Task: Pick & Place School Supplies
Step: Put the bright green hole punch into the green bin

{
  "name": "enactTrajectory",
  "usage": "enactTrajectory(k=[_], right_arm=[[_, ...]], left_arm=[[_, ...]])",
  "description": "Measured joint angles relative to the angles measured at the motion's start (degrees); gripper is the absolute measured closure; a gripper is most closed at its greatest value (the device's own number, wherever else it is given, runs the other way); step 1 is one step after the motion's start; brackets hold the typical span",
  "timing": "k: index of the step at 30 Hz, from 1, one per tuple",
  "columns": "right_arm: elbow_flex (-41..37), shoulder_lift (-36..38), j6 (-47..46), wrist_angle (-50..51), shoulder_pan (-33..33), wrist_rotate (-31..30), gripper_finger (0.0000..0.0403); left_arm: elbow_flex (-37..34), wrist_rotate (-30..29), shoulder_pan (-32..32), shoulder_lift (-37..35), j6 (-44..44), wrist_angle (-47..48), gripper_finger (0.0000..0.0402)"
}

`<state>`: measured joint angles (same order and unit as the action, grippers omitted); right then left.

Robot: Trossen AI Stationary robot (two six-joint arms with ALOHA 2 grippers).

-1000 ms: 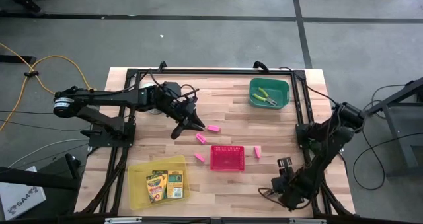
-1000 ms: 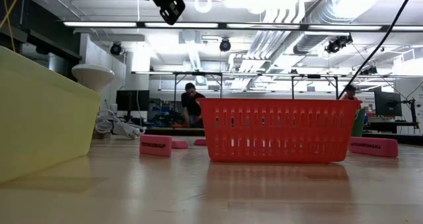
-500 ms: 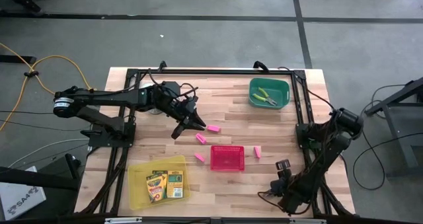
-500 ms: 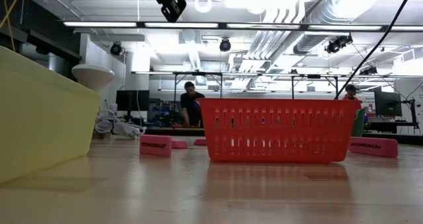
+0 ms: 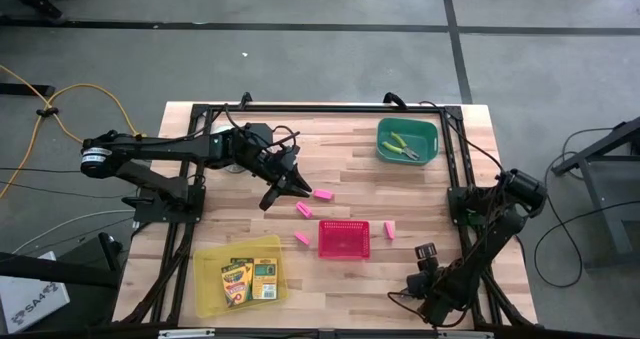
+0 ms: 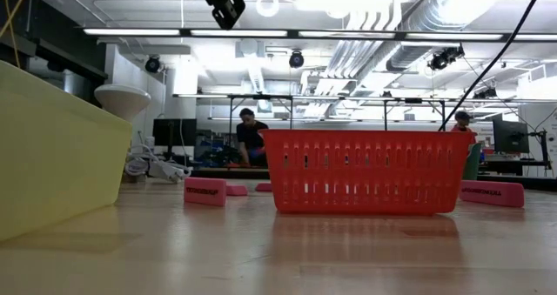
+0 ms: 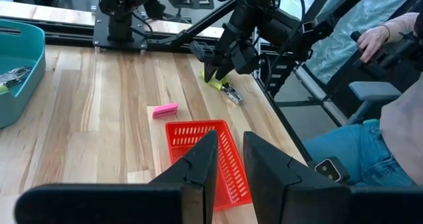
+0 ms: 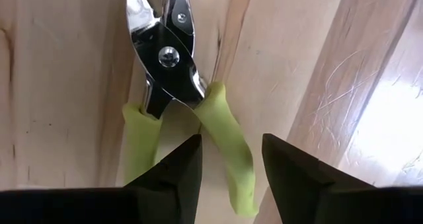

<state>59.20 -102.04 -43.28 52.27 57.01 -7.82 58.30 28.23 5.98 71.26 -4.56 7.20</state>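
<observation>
On a pale wooden table [image 5: 250, 214] seen from straight above, two dark robot arms work among scattered school supplies. At the near right corner, the right gripper [image 5: 428, 257] points straight down at a pair of green-handled pliers [image 8: 178, 98] lying flat on the wood. Its two fingers [image 8: 173, 178] are spread apart, one to each side of just one of the lime-green handles, holding nothing. Whether they touch the handles cannot be told.

The left gripper [image 5: 288, 186] hangs over the middle of the table, above the wood, with its fingers [image 7: 198, 168] close together but a narrow gap between them and nothing in that gap. Just beside it lies one pink eraser [image 5: 322, 193], with two more [image 5: 303, 210] [image 5: 301, 238] a little nearer the front edge.

A red basket [image 5: 344, 239] stands at the table's middle, and a fourth eraser [image 5: 389, 229] lies just to its right. A yellow tray [image 5: 208, 279] at the front left holds two crayon boxes [image 5: 250, 279] side by side. A green tray [image 5: 425, 129] at the back right holds a second pair of pliers [image 5: 402, 147].

From table height, the basket [image 6: 365, 169] fills the centre, with erasers [image 6: 205, 191] to either side and a person [image 6: 249, 140] far off in the room behind.
</observation>
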Motion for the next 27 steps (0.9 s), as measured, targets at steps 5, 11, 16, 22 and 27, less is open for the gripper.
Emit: enactTrajectory(k=[5, 11, 16, 22, 27], right_arm=[[0.00, 0.00, 0.00, -0.02, 0.00, 0.20, 0.0272], [0.00, 0.00, 0.02, 0.01, -0.01, 0.45, 0.0320], [0.00, 0.00, 0.06, 0.04, 0.00, 0.67, 0.0355], [0.04, 0.02, 0.03, 0.00, -0.04, 1.60, 0.0370], [0.04, 0.02, 0.04, 0.02, -0.02, 1.58, 0.0370]], left_arm=[[0.00, 0.00, 0.00, 0.00, 0.01, 0.00, 0.0333], [0.00, 0.00, 0.00, 0.00, 0.02, 0.00, 0.0333], [0.00, 0.00, 0.00, 0.00, 0.02, 0.00, 0.0333], [0.00, 0.00, 0.00, 0.00, 0.02, 0.01, 0.0333], [0.00, 0.00, 0.00, -0.01, 0.02, 0.01, 0.0333]])
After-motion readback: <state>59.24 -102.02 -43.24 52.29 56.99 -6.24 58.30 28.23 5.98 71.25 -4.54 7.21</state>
